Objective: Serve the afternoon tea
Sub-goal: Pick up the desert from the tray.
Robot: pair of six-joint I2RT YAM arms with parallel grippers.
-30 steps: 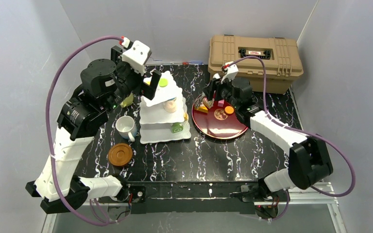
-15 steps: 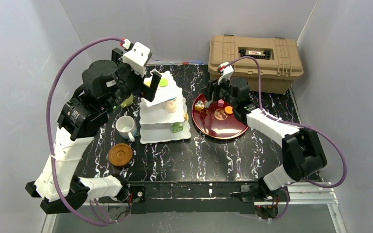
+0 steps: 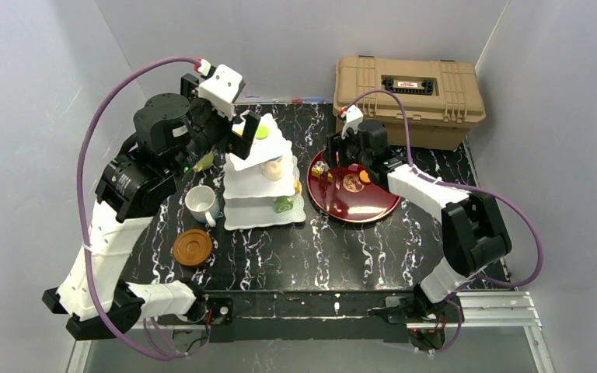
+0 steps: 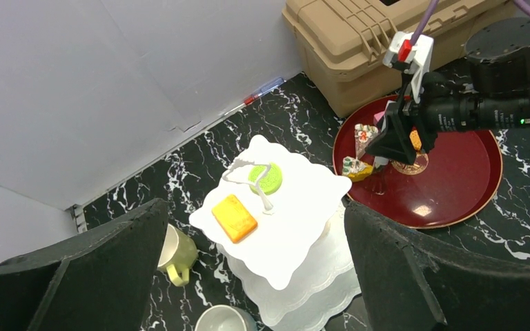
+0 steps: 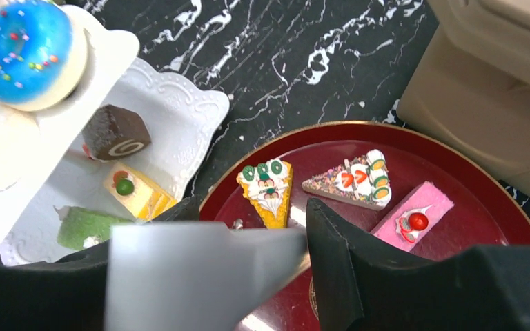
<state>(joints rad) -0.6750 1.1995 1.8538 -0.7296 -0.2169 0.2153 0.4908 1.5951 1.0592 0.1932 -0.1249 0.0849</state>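
Observation:
The white three-tier cake stand [image 3: 260,175] stands left of centre. Its top tier [image 4: 297,207] carries a yellow bar pastry [image 4: 234,217] and a green round one [image 4: 268,178]. My left gripper [image 3: 242,134] hovers open above that tier, holding nothing. My right gripper [image 3: 333,162] is over the left part of the dark red tray [image 3: 357,203], part open and holding nothing. Ahead of it on the tray lie a yellow wedge [image 5: 266,186], a sprinkled wedge [image 5: 348,181] and a pink bar [image 5: 414,210].
A white mug [image 3: 200,202], a yellow-green mug [image 3: 204,162] and a brown coaster [image 3: 192,247] sit left of the stand. The tan case [image 3: 408,97] stands behind the tray. Lower tiers hold a blue doughnut [image 5: 24,52], a brown roll [image 5: 116,131] and other pastries.
My right gripper has moved down over the tray's left part, its forearm swinging with it. The left arm has barely moved.

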